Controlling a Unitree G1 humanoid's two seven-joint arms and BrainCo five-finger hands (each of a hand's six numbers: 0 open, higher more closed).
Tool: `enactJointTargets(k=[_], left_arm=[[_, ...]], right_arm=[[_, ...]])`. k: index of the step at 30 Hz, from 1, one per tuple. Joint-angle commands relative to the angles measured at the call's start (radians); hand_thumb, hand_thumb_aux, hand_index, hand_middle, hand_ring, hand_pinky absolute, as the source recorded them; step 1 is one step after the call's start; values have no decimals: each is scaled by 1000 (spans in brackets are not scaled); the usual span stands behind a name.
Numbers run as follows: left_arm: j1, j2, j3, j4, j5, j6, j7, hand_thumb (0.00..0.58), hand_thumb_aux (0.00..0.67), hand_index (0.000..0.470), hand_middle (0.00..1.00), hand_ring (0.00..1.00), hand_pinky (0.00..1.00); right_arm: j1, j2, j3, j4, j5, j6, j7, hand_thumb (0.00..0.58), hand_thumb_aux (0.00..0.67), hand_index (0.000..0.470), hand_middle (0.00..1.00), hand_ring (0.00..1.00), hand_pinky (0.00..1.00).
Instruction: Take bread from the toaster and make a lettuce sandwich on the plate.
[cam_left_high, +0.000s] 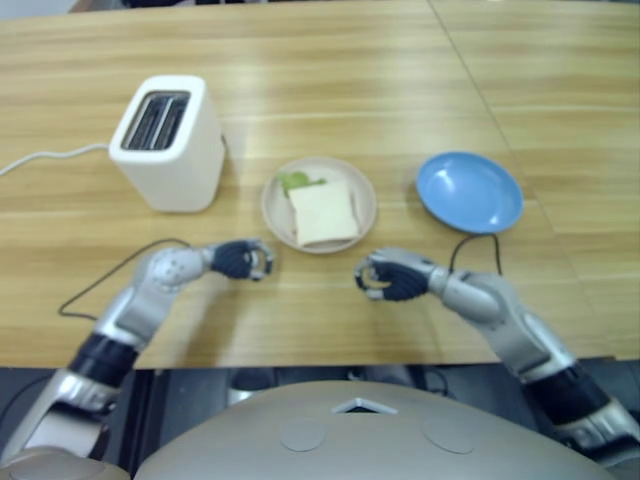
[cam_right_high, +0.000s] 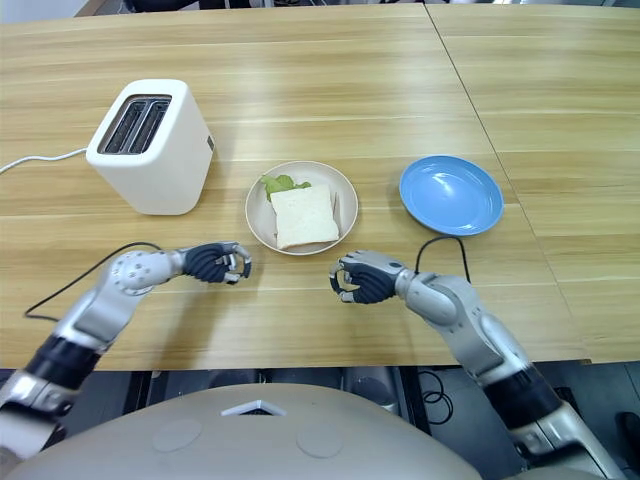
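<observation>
A white toaster (cam_left_high: 170, 140) stands at the left of the table, and its two slots look dark. A beige plate (cam_left_high: 319, 203) in the middle holds a slice of bread (cam_left_high: 324, 212) lying over green lettuce (cam_left_high: 297, 181) that peeks out at its upper left. My left hand (cam_left_high: 243, 260) rests low over the table just in front and left of the plate, fingers curled and holding nothing. My right hand (cam_left_high: 388, 276) sits in front and right of the plate, fingers curled too, also holding nothing.
A blue plate (cam_left_high: 469, 191) with nothing on it lies to the right of the beige one. A white cord (cam_left_high: 45, 158) runs left from the toaster. Thin black cables (cam_left_high: 110, 277) lie beside both arms near the table's front edge.
</observation>
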Motion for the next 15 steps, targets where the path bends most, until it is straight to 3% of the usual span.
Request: enactJointTargets(k=[1,6,12,13,14,15], left_arm=[[-96,-70,-63,194,49,0,15,580,670,460,1000,1000,1000],[-220,-116,-81,392,95,-37,81,580,670,460,1000,1000,1000],[-416,-190,-47,679,144,-113,359,580,670,460,1000,1000,1000],[-442,-199,-34,711,141,-126,400,542,499,343,1000,1000,1000],[-471,-207,-21,747,141,-130,453,248,163,112,1000,1000,1000],[-494,-212,-10,777,139,-134,495,0,0,0,890,890,890]], right_arm=[[-155,51,85,246,-139,-25,-82,580,670,460,1000,1000,1000],[-361,103,172,522,-295,-12,-242,580,670,460,1000,1000,1000],[-559,162,197,749,-342,-38,-443,580,670,460,1000,1000,1000],[-583,169,203,779,-356,-39,-482,580,670,460,1000,1000,1000],[-608,174,209,806,-370,-44,-527,580,670,460,710,710,710],[-628,176,215,827,-381,-47,-571,532,478,328,141,141,141]])
